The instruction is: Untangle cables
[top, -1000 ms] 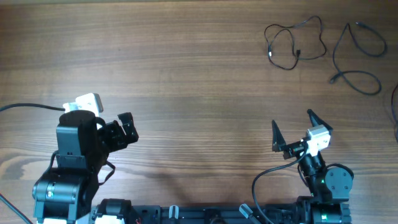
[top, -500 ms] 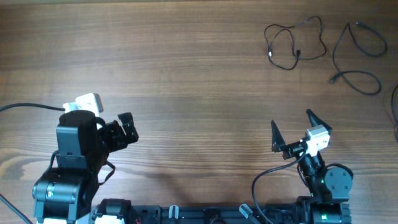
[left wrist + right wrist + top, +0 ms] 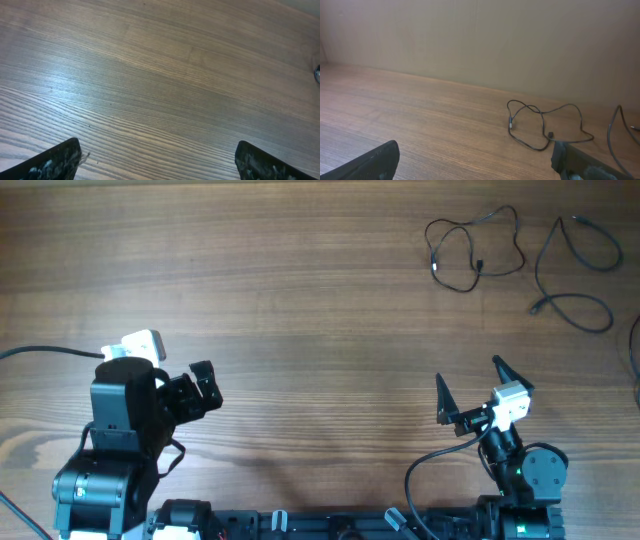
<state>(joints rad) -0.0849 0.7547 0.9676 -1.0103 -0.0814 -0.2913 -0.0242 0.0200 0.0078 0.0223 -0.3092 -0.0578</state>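
Note:
Two thin black cables lie apart at the table's far right. One cable (image 3: pixel 470 248) is loosely looped, with small plugs at its ends. It also shows in the right wrist view (image 3: pixel 540 126). The second cable (image 3: pixel 575 275) curves in loops to its right, and a bit of it shows in the right wrist view (image 3: pixel 614 131). My left gripper (image 3: pixel 205 390) is open and empty near the front left. My right gripper (image 3: pixel 468 388) is open and empty near the front right, well short of the cables.
The wooden table (image 3: pixel 300 300) fills the overhead view. A thick black arm wire (image 3: pixel 40 351) runs off the left edge. Another dark cord (image 3: pixel 634 345) shows at the right edge. A plain wall (image 3: pixel 480 35) stands behind the table.

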